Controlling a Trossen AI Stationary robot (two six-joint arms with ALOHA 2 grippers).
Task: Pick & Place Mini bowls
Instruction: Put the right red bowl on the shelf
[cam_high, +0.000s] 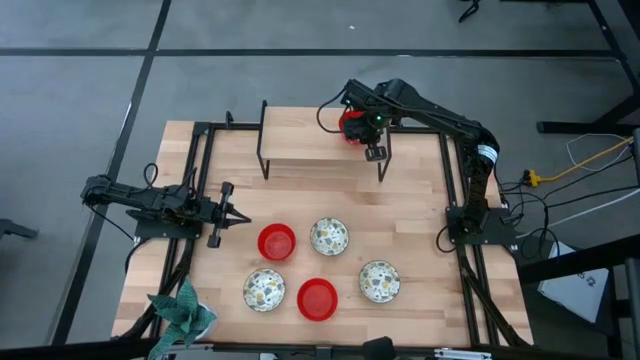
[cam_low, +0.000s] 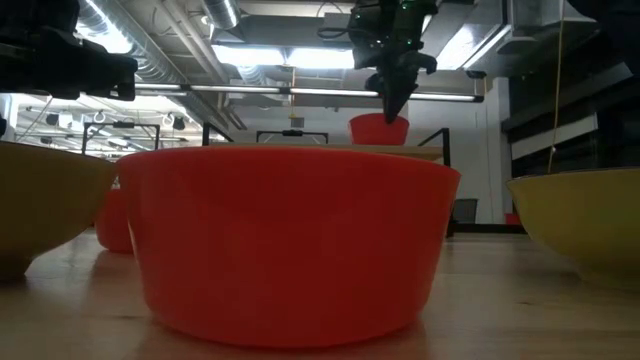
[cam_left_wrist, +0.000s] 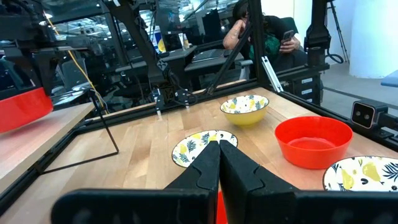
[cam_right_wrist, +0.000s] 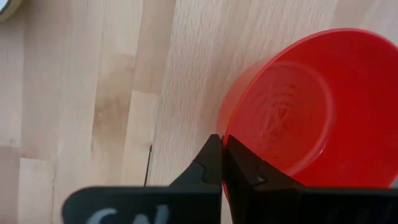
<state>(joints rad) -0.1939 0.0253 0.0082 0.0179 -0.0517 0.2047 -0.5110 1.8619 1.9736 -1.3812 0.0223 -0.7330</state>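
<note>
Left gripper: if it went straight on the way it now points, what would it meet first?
The shut left gripper points across the table above the bowls. It would pass over them; what it would meet first is unclear.

Glossy red plastic bowl (cam_right_wrist: 305, 106) on a smooth, matt wooden shelf (cam_right_wrist: 87, 93).

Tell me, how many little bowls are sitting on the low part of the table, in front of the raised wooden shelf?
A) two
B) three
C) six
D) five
D: the overhead view shows two red bowls and three patterned bowls on the table, while a third red bowl is up at the shelf under the right gripper.
</note>
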